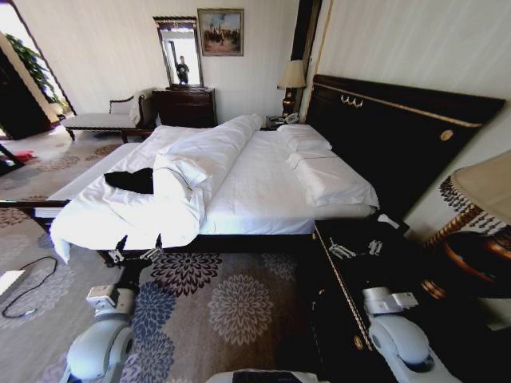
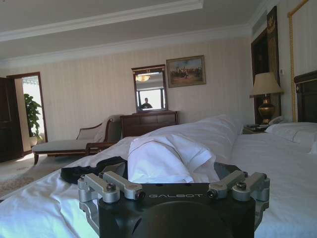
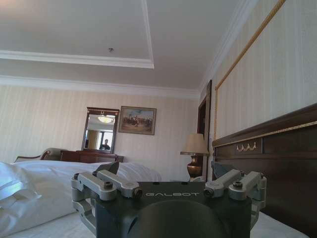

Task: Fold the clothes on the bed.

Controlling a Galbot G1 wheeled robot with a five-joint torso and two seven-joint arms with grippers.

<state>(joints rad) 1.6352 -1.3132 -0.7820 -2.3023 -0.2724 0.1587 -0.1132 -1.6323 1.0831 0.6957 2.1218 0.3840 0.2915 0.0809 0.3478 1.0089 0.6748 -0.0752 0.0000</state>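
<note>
Folding not yet begun.
The shirt (image 1: 130, 180) is seen crumpled on the bed (image 1: 263, 187), untouched; both grippers, left (image 1: 134, 252) and right (image 1: 355, 248), are held short, fingers spread.

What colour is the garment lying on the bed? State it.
Black; the T-shirt lies crumpled on the white bed, clearest in the head view.

You have a pale chaise (image 1: 100, 120) against the far wall, beside a dark dresser (image 1: 184, 106) carrying a mirror (image 1: 179, 51). A framed painting (image 1: 220, 32) hangs alongside. A brass table lamp (image 1: 291, 82) stands in the corner. Floral carpet (image 1: 231, 307) covers the floor.
</note>
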